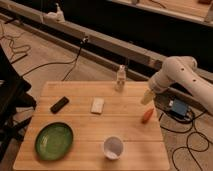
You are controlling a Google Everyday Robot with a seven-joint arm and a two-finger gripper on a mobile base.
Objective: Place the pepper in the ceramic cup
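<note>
Hovering over the right side of the wooden table [125, 127], the gripper [146, 97] points down at the end of a white arm [182, 75] that reaches in from the right. Its fingers are spread and grip nothing. The pepper [147, 116], red-orange and tapered, lies flat on the table well below the gripper, near the right edge, and a wide gap separates the two. The ceramic cup [113, 147] stands upright near the front edge, left of the pepper and nearer the camera, well apart from it; its pale interior is visible. A green plate [54, 141] sits at the front left corner, apart from the cup. A flat black object [59, 104] and a small white block [97, 105] lie side by side at mid-table, not touching. A small clear bottle [120, 78] stands upright at the back edge. A blue box [177, 107] with cables rests on the floor to the right of the table.
</note>
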